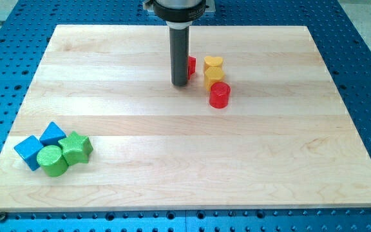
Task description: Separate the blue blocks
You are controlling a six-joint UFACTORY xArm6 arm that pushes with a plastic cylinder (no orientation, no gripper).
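Observation:
Two blue blocks lie at the board's lower left: a blue triangular block [52, 134] and a blue cube-like block [28, 153], touching each other. They sit in a cluster with a green cylinder [52, 160] and a green star-shaped block [76, 147]. My tip [180, 84] stands near the view's top centre, far from the blue blocks, right next to a red block [191, 65] that the rod partly hides.
To the right of my tip are a yellow heart-shaped block [213, 63], a second yellow block [214, 78] below it, and a red cylinder [219, 95]. The wooden board [185, 167] rests on a blue perforated table [366, 77].

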